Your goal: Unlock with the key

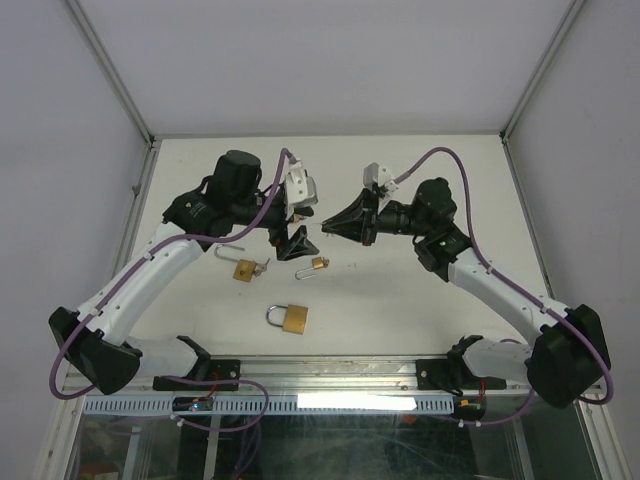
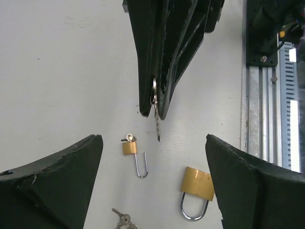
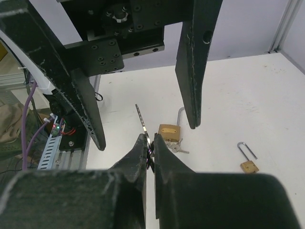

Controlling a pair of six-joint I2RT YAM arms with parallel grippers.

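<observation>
Jaws of right gripper [image 3: 151, 144] pinched shut on flat silver key [image 2: 157, 121], toothed blade jutting past tips. Left gripper [image 1: 288, 240] jaws wide, empty. Key near small brass padlock [image 2: 129, 147], steel shackle sprung open.

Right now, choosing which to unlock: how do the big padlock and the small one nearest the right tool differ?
The big padlock has its shackle shut; the small padlock has its open. The big padlock lies nearer the front rail than the small padlock. Both are brass.
</observation>
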